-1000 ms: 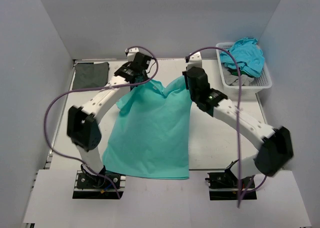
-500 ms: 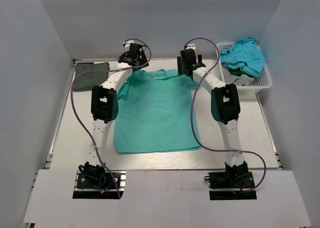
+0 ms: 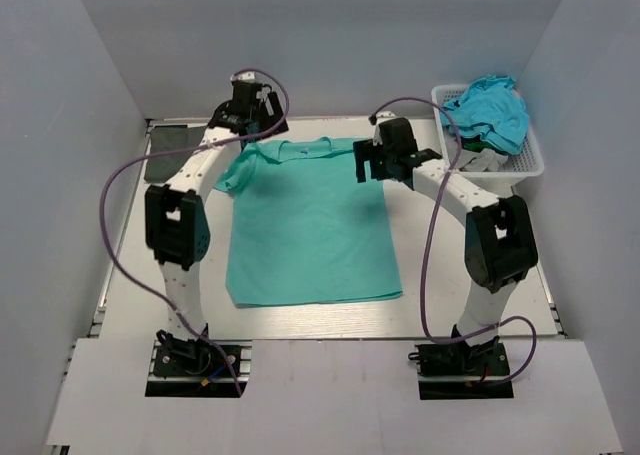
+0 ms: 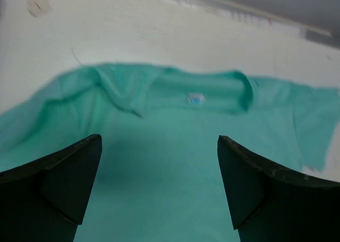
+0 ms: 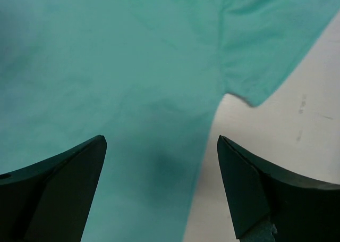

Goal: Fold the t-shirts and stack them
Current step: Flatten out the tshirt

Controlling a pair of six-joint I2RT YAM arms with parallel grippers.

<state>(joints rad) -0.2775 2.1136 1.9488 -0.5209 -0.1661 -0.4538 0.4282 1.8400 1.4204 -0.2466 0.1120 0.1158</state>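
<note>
While teal t-shirt (image 3: 310,225) lies flat, table (image 3: 320,320) shows beside both edges.

My right gripper (image 5: 160,142) hangs with its jaws wide apart over the teal-green t-shirt (image 5: 122,77), gripping nothing. The shirt's short sleeve (image 5: 271,45) lies flat on the white table (image 5: 289,151).

Matt teal cloth t-shirt (image 3: 310,225), white plastic basket (image 3: 522,173)

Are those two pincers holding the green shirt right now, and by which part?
Nothing is held: left pincer and right pincer both stand open above the flat teal t-shirt.
</note>
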